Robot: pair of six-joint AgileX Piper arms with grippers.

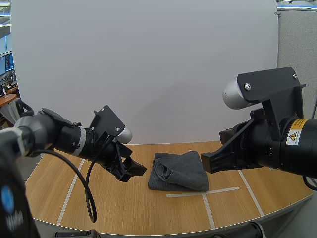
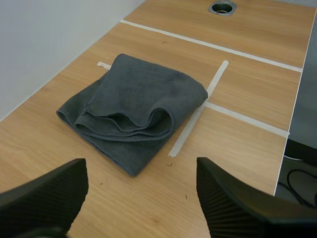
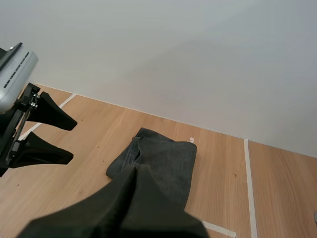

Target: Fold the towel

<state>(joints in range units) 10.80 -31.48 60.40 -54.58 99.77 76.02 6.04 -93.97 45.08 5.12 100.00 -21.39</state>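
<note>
A dark grey towel (image 1: 178, 171) lies folded in loose layers at the middle of the wooden table (image 1: 124, 208). My left gripper (image 1: 132, 171) hovers just left of it, open, with nothing between its fingers. From the left wrist the towel (image 2: 133, 109) lies ahead of the spread fingers (image 2: 49, 191), its rounded fold edges facing the left gripper (image 2: 141, 164). My right gripper (image 1: 204, 161) is shut, its tip at the towel's right edge and above it. Seen from the right wrist, the right gripper (image 3: 134, 169) is one dark wedge over the towel (image 3: 161, 158), and the left gripper (image 3: 73, 141) stands to the left of the towel.
White tape lines (image 1: 203, 192) cross the table beside and under the towel. A round metal grommet hole (image 2: 222, 7) sits farther along the tabletop. A white wall (image 1: 148, 64) stands close behind the towel. The table's curved front edge (image 1: 198, 232) runs below both arms.
</note>
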